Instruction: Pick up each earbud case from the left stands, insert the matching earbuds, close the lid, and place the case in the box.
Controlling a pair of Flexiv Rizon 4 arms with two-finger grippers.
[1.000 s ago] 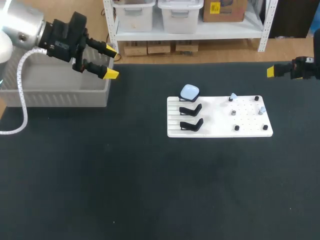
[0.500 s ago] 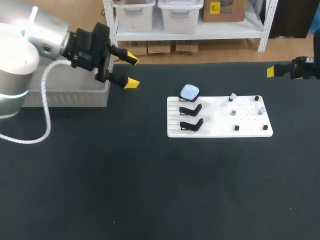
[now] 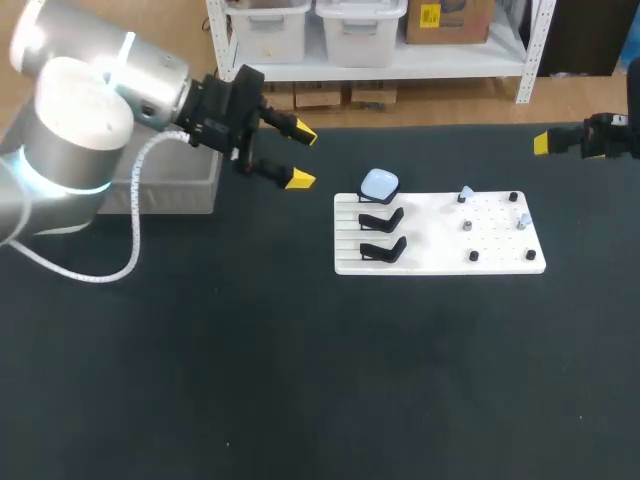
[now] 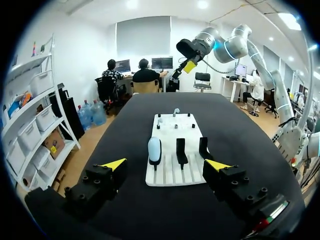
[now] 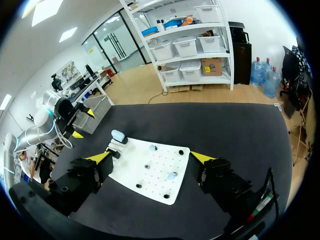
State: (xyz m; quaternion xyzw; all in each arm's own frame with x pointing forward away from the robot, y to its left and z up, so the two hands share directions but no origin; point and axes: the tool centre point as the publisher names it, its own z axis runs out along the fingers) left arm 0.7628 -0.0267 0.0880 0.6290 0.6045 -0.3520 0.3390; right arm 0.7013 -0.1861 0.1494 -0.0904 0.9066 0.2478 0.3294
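On the black tabletop [image 3: 300,350], right of the middle, lies a white board [image 3: 432,255]. Three black stands [image 3: 382,218] sit in a row on its grooved left part. The rear stand carries a pale blue earbud case [image 3: 379,183] with its lid closed; the other two stands are bare. On the board's perforated right part stand small black pegs [image 3: 474,256], and two pale specks there look like earbuds [image 3: 467,191], though they are too small to make out clearly.

The left pincer [image 3: 302,157] hangs over the tabletop just left of the board, its yellow tips spread wide and nothing between them. From its own wrist camera the case sits ahead of it, roughly in line with the gap between the fingers.

A grey box [image 3: 185,190] sits at the far left; the left arm hides most of it, and only one wall and corner show, so its contents cannot be seen.

The right pincer [image 5: 150,157] is cut off at the head view's right edge, where only one yellow tip shows. Its wrist camera shows both fingers wide apart and empty, with the board ahead of and below them.
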